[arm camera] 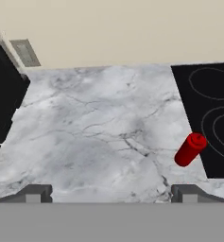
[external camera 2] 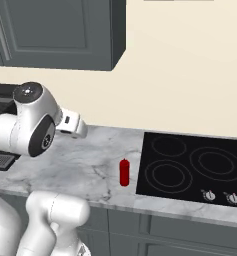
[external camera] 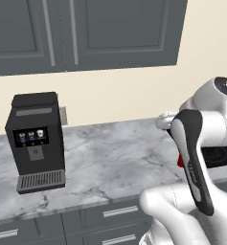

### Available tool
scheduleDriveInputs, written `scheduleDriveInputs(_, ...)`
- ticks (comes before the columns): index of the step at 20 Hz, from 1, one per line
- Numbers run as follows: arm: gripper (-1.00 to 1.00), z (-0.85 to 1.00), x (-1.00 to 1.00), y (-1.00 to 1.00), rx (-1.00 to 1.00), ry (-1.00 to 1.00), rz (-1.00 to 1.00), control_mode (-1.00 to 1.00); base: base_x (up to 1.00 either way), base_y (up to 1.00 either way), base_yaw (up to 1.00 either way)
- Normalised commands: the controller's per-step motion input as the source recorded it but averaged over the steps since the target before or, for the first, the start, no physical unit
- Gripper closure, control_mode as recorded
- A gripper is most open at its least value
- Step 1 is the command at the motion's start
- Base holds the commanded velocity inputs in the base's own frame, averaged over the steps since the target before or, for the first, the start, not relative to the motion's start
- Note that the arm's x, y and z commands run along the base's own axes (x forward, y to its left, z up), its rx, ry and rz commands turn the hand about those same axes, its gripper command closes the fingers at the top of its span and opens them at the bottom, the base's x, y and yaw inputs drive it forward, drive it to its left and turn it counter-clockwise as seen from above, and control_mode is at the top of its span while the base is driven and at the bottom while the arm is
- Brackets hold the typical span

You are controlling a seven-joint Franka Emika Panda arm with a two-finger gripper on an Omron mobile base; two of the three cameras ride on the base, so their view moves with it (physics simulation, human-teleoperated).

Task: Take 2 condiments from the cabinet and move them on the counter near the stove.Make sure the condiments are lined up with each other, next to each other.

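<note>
One red condiment bottle (external camera 2: 124, 172) stands upright on the marble counter (external camera 2: 80, 165), just left of the black stove (external camera 2: 195, 167). In the hand view the same bottle (arm camera: 190, 149) sits at the right, beside the stove's (arm camera: 212, 118) edge. A sliver of the bottle (external camera: 180, 161) peeks out behind my arm in the left base view. My gripper (arm camera: 112, 194) hovers above the counter (arm camera: 99, 132), left of the bottle and apart from it. It is open wide with nothing between its fingertips. The cabinet (external camera: 86, 33) hangs above with its doors closed.
A black coffee machine (external camera: 36, 139) stands on the counter at the left, and its dark body (arm camera: 2, 94) edges the hand view. A wall outlet (arm camera: 24, 52) sits behind it. Grey drawers (external camera: 110, 215) run under the counter. Bare marble lies between the machine and the bottle.
</note>
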Motion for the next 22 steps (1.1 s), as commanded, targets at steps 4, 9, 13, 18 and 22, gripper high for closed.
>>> scheduleDriveInputs(4,-1.0,0.13,-0.52,0.07,0.0,-0.07,0.16,-1.0,0.0,0.0,0.0)
scheduleDriveInputs(9,-1.0,0.04,-0.25,0.1,0.0,-0.1,0.04,-1.0,0.0,0.0,0.0)
scheduleDriveInputs(13,-1.0,0.0,0.0,0.0,0.0,0.0,0.0,-1.0,0.0,0.0,0.0)
scheduleDriveInputs(18,-1.0,0.0,0.0,0.0,0.0,0.0,0.0,1.0,-0.04,0.0,0.0)
scheduleDriveInputs(22,-1.0,0.0,0.0,0.0,0.0,0.0,0.0,1.0,-0.25,-0.03,-0.01)
